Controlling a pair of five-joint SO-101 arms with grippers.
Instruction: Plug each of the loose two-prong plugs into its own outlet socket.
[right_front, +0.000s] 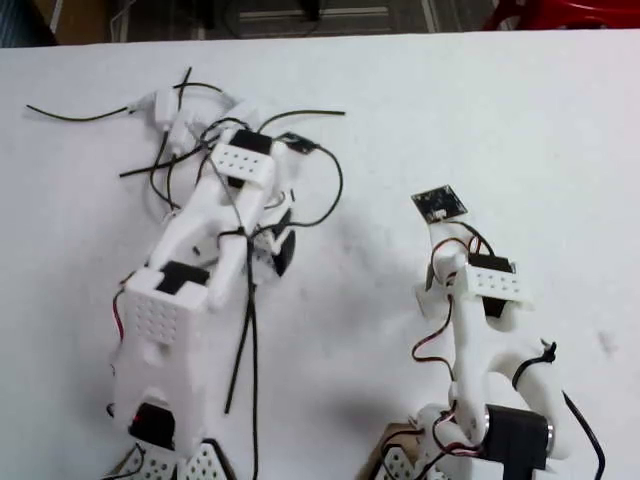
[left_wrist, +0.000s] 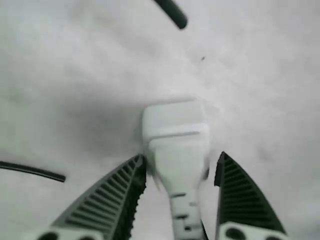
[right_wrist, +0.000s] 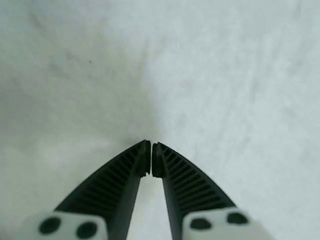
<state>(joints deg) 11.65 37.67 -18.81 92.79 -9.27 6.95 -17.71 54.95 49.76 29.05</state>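
**Two arms, one plug framed by parted jaws**

Two arms stood side by side on the white table (right_front: 480, 110). In the high view the left arm (right_front: 195, 235) stretched out toward a tangle of black wires (right_front: 200, 150) at the far left of the table, and a white plastic piece (right_front: 160, 105) lay among them; whether that was a plug or a socket could not be told. The right arm (right_front: 480, 300) sat folded close to its base, well apart from the wires, with a small dark circuit board (right_front: 440, 205) at its forward end.

In the left wrist view the left gripper (left_wrist: 179, 162) had its jaws parted on either side of a white plug (left_wrist: 175, 135), which lay flat on the table. One ribbed finger (left_wrist: 125, 190) sat close against the plug's side, and a narrow gap showed at the other. Whether either pad pressed on the plastic was not clear. A black wire end (left_wrist: 172, 12) lay beyond the plug, and another black wire (left_wrist: 30, 171) lay off to one side.

The right gripper (right_wrist: 151, 159) hung over bare table, its fingertips brought together with only a sliver between them and nothing held.
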